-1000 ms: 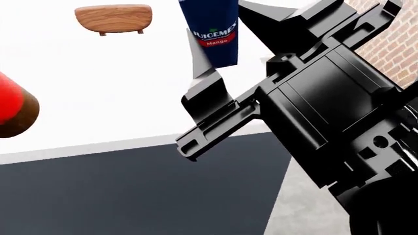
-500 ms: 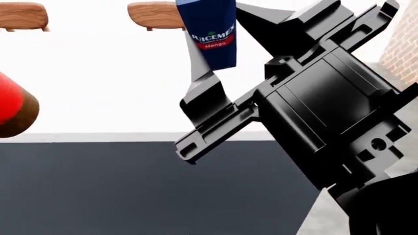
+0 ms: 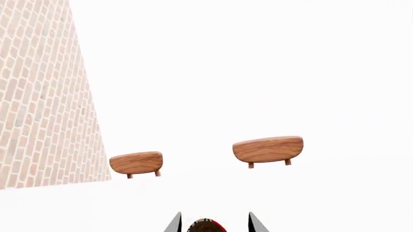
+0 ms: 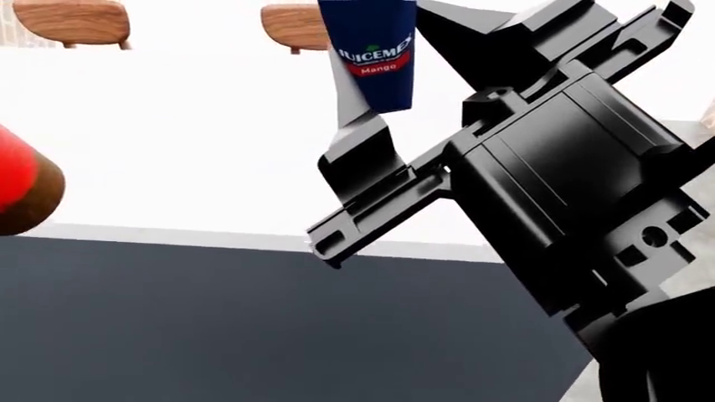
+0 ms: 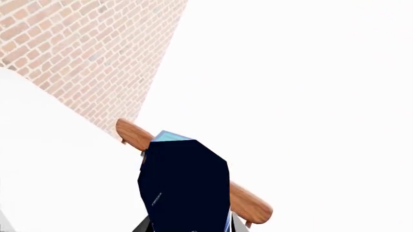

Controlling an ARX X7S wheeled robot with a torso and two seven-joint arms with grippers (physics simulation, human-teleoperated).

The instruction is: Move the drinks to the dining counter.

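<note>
The dark-blue "Mango" juice carton [image 4: 374,50] hangs upright above the dining counter's white top [image 4: 167,151], with my right gripper [image 4: 391,79] shut on it. In the right wrist view the carton [image 5: 185,186] fills the space between the fingers of that gripper [image 5: 187,227]. The brown bottle with its red label [image 4: 17,188] shows at the left edge of the head view, over the counter. In the left wrist view its cap [image 3: 206,227] sits between the fingertips of my left gripper [image 3: 213,223], which is shut on it.
The counter's dark grey-blue base [image 4: 223,327] fills the lower head view. Round wooden stools [image 4: 73,18] [image 4: 296,25] stand along its far side, also seen as stools [image 3: 136,163] [image 3: 268,149]. A brick wall [image 3: 45,96] rises beyond.
The head view has shifted: the stools slid right, a second one came in at top left, and the counter's front edge now slopes the other way. Both drinks stay gripped.
</note>
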